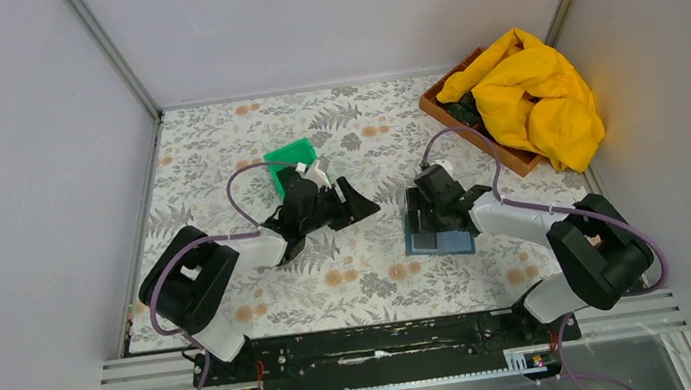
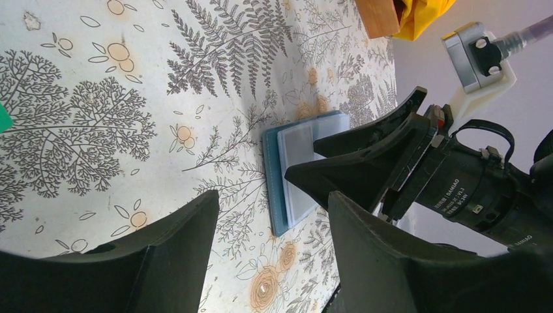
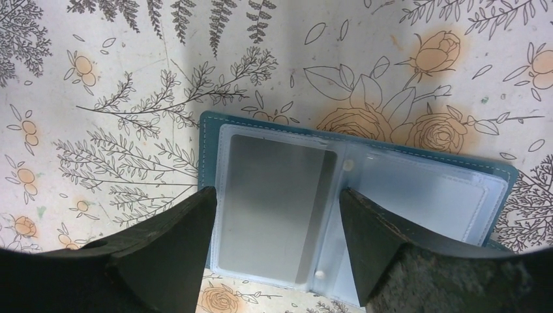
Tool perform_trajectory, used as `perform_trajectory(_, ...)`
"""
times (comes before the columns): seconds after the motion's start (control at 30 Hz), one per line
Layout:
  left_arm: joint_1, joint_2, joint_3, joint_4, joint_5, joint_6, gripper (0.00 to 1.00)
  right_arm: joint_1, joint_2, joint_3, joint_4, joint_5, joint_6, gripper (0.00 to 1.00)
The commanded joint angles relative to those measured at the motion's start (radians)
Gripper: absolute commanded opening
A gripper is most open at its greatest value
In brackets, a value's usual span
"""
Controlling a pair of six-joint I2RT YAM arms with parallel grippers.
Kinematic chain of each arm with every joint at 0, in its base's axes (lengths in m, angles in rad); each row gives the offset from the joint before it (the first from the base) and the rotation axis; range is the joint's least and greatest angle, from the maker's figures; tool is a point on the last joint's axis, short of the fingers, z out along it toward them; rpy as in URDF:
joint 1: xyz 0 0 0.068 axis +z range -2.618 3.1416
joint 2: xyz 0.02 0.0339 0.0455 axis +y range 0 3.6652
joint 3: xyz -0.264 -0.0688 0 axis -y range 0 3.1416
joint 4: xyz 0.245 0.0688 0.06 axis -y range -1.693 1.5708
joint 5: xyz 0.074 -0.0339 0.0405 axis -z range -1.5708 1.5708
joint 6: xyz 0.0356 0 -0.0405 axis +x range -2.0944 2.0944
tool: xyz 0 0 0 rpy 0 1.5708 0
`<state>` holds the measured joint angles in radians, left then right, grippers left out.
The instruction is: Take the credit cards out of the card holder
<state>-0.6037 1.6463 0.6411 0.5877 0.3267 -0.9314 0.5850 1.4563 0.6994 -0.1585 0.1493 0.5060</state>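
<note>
Right hand [image 3: 275, 194] hovers wide open, empty, over the open card holder [image 3: 417, 195] lying flat on the floral surface [image 1: 373, 282], grey credit card [image 3: 274, 218] sleeved inside. Left hand [image 1: 353, 202], partly open, holds nothing. Unpinned, the holder may lift with the card.

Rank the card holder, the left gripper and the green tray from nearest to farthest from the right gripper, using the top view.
1. card holder, directly beneath the right gripper.
2. left gripper, to its left, mid-table.
3. green tray, farther left and toward the back.
</note>
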Motion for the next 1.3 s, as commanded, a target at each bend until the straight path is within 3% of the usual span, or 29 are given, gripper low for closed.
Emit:
perform_trajectory(0.0, 0.009, 0.007, -0.013, 0.034, 0.029, 0.020, 0.70, 0.010, 0.015, 0.027, -0.019, 0.048, 0.018, 0.75)
perform_trajectory(0.43, 0.013, 0.014, -0.018, 0.035, 0.037, 0.023, 0.70, 0.019, 0.026, 0.030, -0.031, 0.070, 0.015, 0.71)
perform_trajectory(0.63, 0.013, 0.025, -0.021, 0.048, 0.047, 0.020, 0.70, 0.019, 0.007, 0.021, -0.025, 0.062, 0.036, 0.51)
perform_trajectory(0.83, 0.013, 0.040, -0.017, 0.056, 0.054, 0.017, 0.70, 0.019, -0.029, 0.011, -0.006, 0.027, 0.052, 0.43)
perform_trajectory(0.9, 0.012, 0.043, -0.016, 0.057, 0.056, 0.016, 0.70, 0.019, -0.040, 0.013, -0.008, 0.021, 0.048, 0.49)
perform_trajectory(1.0, 0.013, 0.046, -0.015, 0.057, 0.054, 0.017, 0.70, 0.019, -0.056, 0.017, -0.021, 0.024, 0.040, 0.71)
perform_trajectory(1.07, 0.013, 0.049, -0.017, 0.061, 0.054, 0.016, 0.70, 0.021, -0.067, 0.024, -0.034, 0.026, 0.028, 0.79)
perform_trajectory(1.27, 0.013, 0.061, -0.023, 0.082, 0.059, 0.009, 0.70, 0.072, -0.053, 0.079, -0.101, 0.110, 0.020, 0.83)
